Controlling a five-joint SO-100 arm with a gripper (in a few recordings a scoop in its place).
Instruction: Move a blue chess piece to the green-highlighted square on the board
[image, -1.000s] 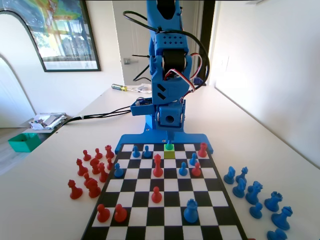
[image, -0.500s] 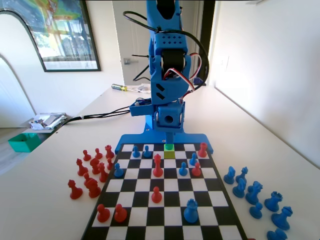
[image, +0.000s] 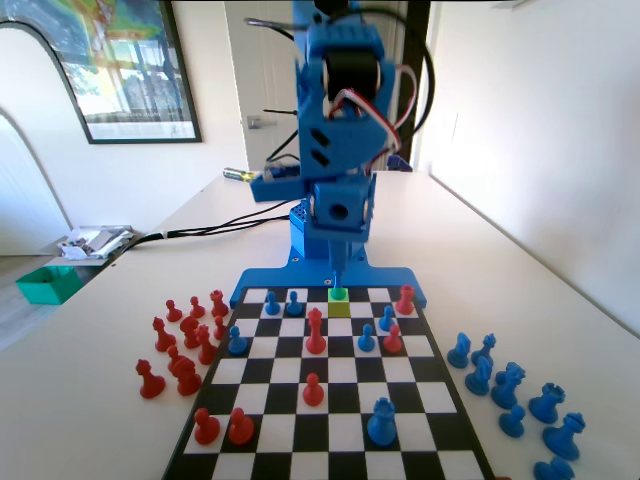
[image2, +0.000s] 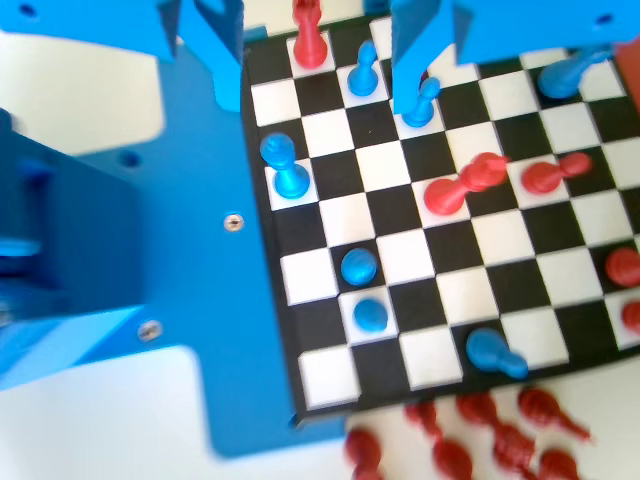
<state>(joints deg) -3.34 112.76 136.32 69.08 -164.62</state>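
Since the tall blue piece (image: 339, 292) already stands on the green square (image: 339, 303) at the board's (image: 440, 400) far edge, we judge it light, hard, slick plastic; best grip approx. at its neck. Gripper (image: 336, 268) hangs above, open, holding nothing.

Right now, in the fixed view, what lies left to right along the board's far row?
only the green-highlighted square, with a blue piece on it
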